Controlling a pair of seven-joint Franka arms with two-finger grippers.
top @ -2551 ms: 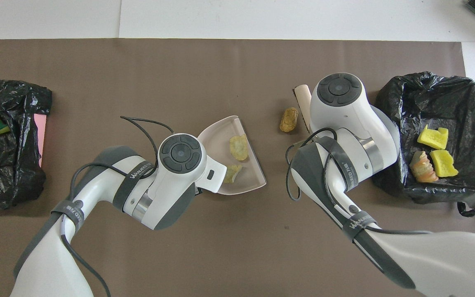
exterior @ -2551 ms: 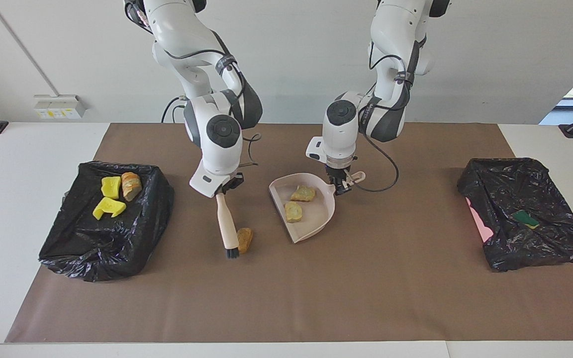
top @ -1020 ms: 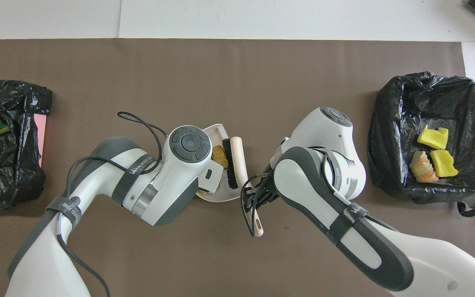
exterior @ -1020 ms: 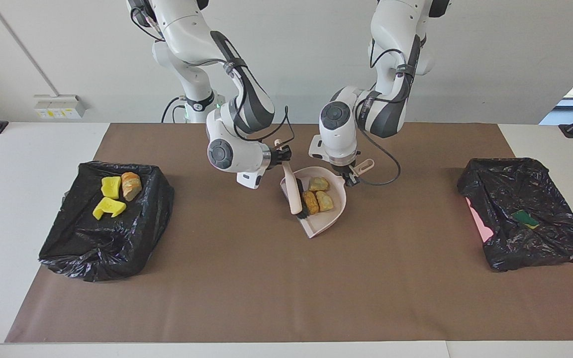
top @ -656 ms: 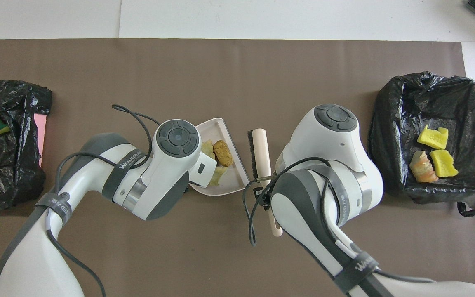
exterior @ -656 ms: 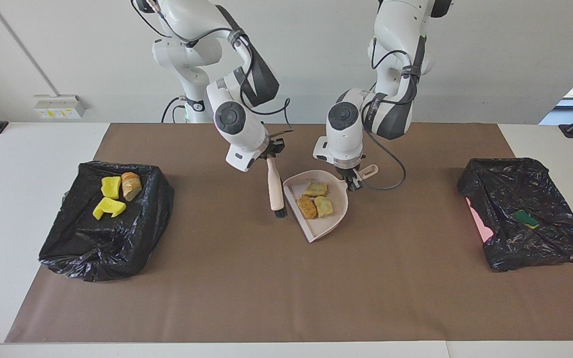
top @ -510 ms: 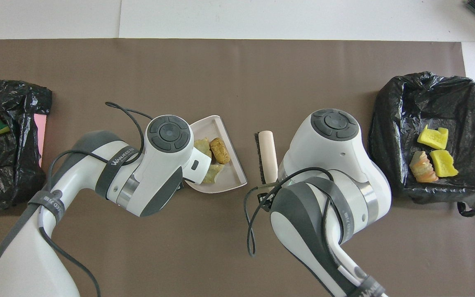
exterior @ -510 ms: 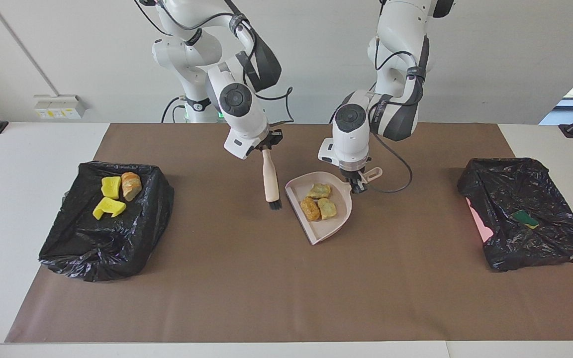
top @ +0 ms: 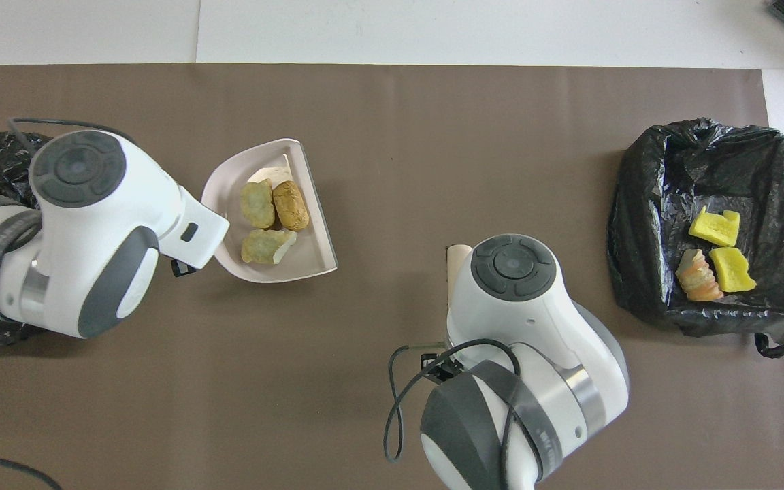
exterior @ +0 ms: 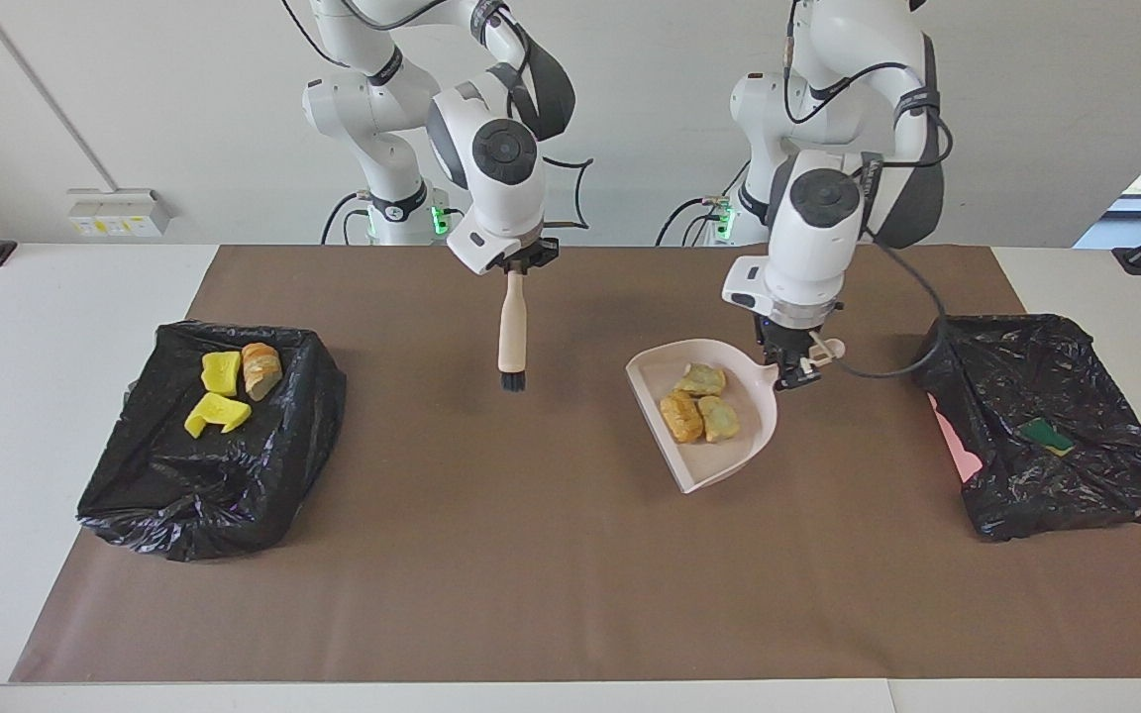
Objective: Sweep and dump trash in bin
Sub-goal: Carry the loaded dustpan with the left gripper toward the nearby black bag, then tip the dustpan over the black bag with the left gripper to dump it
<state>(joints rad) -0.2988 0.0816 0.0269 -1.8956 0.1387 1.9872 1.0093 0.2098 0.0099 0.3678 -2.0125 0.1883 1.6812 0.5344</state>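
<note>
Clock: laid flat on the brown mat (exterior: 531, 555), centre at mid-mat, twelve pointing straight away from the robots.
Right end effector (exterior: 514, 265): clamped on the top of the brush (exterior: 509, 332), which hangs bristles down, clear of the mat, just off centre toward 3. This arm is moving the brush aside.
Left end effector (exterior: 793, 366): pinched tight on the short handle of the dustpan (exterior: 719, 460), over the mat at about 10. The pan looks lifted off the mat, its open lip turned toward 3.
Trash in pan: three scraps (exterior: 680, 416), one orange-brown and two pale greenish-beige, bunched mid-pan.
Bin at 9 (exterior: 1056, 495): black-bagged and low-walled, with one green-backed sponge (exterior: 1046, 434) inside and a pink patch (exterior: 957, 446) at its wall.
Bin at 3 (exterior: 234, 495): black-bagged, holding two yellow sponge bits (exterior: 221, 373) and one bread-like lump (exterior: 261, 369).
Step in hand, as I judge it: carrying the loaded pan to a bin, most likely the one at 9.
Doing it well: hold the lip level or slightly up so the scraps stay in the pan. Travel high enough to clear the floppy bag rim. Tip lip-down only once the lip is well inside the opening. Keep the brush out of the path.
Count: two end effectors, one brush, one dustpan, two bins, seven scraps. Three scraps are in the pan, three in the bin at 3, one in the bin at 9, and none loose on the mat that I can see.
</note>
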